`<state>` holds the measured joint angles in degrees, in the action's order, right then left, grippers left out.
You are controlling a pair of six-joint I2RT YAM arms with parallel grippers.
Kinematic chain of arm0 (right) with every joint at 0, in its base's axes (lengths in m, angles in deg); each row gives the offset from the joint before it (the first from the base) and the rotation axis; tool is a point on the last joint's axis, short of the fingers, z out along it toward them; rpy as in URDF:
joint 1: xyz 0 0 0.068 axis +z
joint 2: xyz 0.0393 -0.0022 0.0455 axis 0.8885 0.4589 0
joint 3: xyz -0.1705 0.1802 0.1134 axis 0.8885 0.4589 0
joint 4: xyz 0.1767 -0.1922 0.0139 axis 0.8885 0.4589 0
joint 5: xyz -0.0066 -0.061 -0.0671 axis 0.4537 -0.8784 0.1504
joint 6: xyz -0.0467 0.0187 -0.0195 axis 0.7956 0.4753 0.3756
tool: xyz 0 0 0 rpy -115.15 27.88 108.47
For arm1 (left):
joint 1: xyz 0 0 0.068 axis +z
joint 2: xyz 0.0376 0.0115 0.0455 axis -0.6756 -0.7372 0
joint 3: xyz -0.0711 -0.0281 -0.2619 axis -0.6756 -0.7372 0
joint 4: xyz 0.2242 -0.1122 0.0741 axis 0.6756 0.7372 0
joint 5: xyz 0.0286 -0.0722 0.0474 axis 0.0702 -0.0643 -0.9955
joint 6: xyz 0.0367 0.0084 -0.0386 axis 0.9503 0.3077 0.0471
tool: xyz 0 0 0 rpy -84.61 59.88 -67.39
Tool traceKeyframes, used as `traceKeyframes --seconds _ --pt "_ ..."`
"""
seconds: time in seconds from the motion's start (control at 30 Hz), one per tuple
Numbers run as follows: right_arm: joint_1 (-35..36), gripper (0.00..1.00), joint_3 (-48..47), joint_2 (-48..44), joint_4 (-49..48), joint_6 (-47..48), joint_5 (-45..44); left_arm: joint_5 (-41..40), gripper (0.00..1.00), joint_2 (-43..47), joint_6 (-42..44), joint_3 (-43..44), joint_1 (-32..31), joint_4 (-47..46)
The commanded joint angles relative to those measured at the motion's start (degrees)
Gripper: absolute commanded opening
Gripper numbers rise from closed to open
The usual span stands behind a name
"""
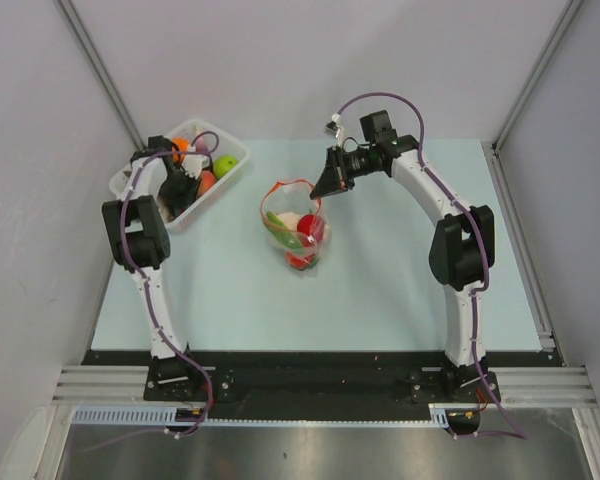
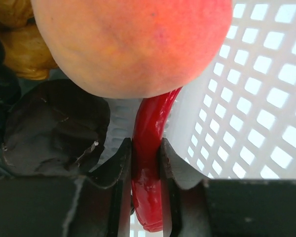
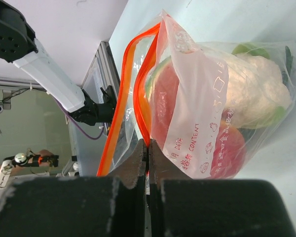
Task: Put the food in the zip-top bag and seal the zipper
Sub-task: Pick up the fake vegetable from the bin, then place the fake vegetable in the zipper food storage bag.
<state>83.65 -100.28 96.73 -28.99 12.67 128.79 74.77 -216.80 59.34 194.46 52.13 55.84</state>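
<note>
far left corner: our left claw (image 2: 146,163) is clamping the likely slick chili (image 2: 150,126) mid-body in the basket (image 2: 256,98); our right claw (image 3: 148,148) is pinching the floppy bag's (image 3: 202,123) zipper (image 3: 124,84).

One zip-top bag (image 1: 295,228), one white basket (image 2: 266,98), two arms (image 1: 140,240) (image 1: 460,250).

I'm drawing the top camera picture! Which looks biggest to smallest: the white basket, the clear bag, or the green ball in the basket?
1. white basket
2. clear bag
3. green ball
All sit at table level, so nearness hardly matters.
</note>
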Motion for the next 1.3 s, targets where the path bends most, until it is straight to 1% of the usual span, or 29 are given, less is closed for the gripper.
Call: traceKeyframes --seconds 0.0,0.03,0.07,0.17,0.3,0.33,0.4,0.43,0.47,0.5,0.53,0.57,0.6,0.63,0.67,0.7,0.73,0.77,0.8,0.83,0.87,0.93,0.97,1.03,1.07,1.2,1.23,1.27 --pt "-0.14 0.0 -2.58 0.17 0.08 0.82 0.75 1.56 0.07 8.74 1.95 -1.93 -0.49 1.41" --pt "-0.23 0.0 -2.58 0.17 0.17 0.82 0.67 1.56 0.03 9.53 1.95 -1.32 -0.57 1.59" --pt "-0.14 0.0 -2.49 0.09 0.08 0.82 0.75 1.39 0.01 10.41 1.95 -0.97 -0.49 1.68" --pt "-0.14 0.0 -2.49 0.09 0.17 1.17 0.84 0.86 0.0 14.19 0.99 0.79 -0.57 1.16" --pt "-0.32 0.0 -2.58 0.09 0.69 1.88 0.93 3.05 0.0 17.88 -1.03 3.51 -0.58 0.01" --pt "-0.14 0.0 -2.58 0.17 0.61 2.05 1.1 6.71 0.0 19.11 -1.3 5.09 -0.66 0.36" --pt "-0.14 0.0 -2.58 0.17 0.69 2.14 1.1 10.77 0.0 20.69 -1.74 6.06 -1.45 0.88" --pt "-0.05 0.0 -2.58 0.17 0.69 2.23 1.36 17.31 0.0 23.05 -1.39 5.72 -1.89 0.8" --pt "-0.14 0.0 -2.58 0.17 0.69 2.32 1.63 20.34 0.02 24.64 -1.13 4.85 -2.33 0.37" --pt "-0.05 0.0 -2.58 0.26 0.87 2.58 1.8 24.02 0.05 26.14 -1.13 3.71 -3.73 -2.25" --pt "-0.14 0.0 -2.58 0.26 0.96 2.84 2.15 27.1 0.05 27.63 -2.0 0.82 -4.44 -4.36" --pt "-0.23 0.0 -2.58 0.26 1.13 3.02 2.33 35.23 0.04 31.04 -4.62 -1.21 -5.14 -7.17" --pt "-0.14 0.0 -2.58 0.35 1.57 3.2 2.51 39.92 0.05 32.73 -6.3 -3.57 -6.28 -15.03" --pt "-0.14 0.0 -2.58 0.35 1.66 3.37 2.51 43.53 0.05 34.83 -9.1 -9.86 -7.07 -21.02" --pt "-0.14 0.0 -2.66 0.35 1.83 3.72 2.51 51.49 0.05 38.07 -14.35 -13.49 -7.95 -27.61" --pt "-0.14 0.0 -2.66 0.35 2.18 3.9 2.6 54.35 0.03 39.84 -17.27 -16.92 -10.05 -41.34" --pt "-0.05 0.0 -2.92 0.26 2.45 4.07 2.68 56.21 0.02 41.17 -19.39 -22.7 -12.07 -47.3" --pt "-0.05 0.0 -3.1 0.35 2.71 4.51 2.77 59.45 0.01 42.92 -20.45 -24.76 -13.65 -55.8" --pt "-0.05 0.0 -3.19 0.26 3.15 4.69 2.95 60.78 0.0 43.46 -20.29 -26.26 -16.72 -57.72" --pt "-0.14 0.0 -3.28 0.26 3.33 4.78 3.04 62.02 0.0 43.64 -20.03 -27.41 -18.23 -58.87" --pt "-0.05 0.0 -3.28 0.18 3.5 5.04 3.04 65.6 0.0 43.38 -17.41 -27.42 -20.85 -58.09" --pt "-0.14 0.0 -3.19 0.0 3.68 5.22 3.3 67.3 0.0 43.03 -10.13 -26.2 -23.15 -51.71" --pt "-0.05 0.0 -3.19 0.0 4.03 5.31 3.47 67.56 0.0 42.85 -0.09 -25.75 -24.21 -43.4" --pt "-0.05 0.0 -3.19 -0.18 4.38 5.74 3.74 67.31 0.0 42.15 13.22 -24.7 -26.76 -33.18" --pt "-0.05 0.0 -3.1 -0.26 4.47 5.92 3.74 66.78 0.0 41.89 23.99 -24.52 -27.46 -25.64" --pt "-0.32 0.0 -2.67 -0.62 5.18 6.54 4.7 64.93 0.0 38.9 40.59 -24.34 -28.79 -15.22" --pt "-0.32 0.0 -2.58 -0.62 5.26 6.8 4.97 63.45 0.0 37.24 44.62 -23.99 -28.88 -12.59" --pt "-0.32 0.0 -2.66 -0.62 5.61 6.97 5.14 62.83 0.0 36.44 51.89 -23.47 -28.88 -7.51"
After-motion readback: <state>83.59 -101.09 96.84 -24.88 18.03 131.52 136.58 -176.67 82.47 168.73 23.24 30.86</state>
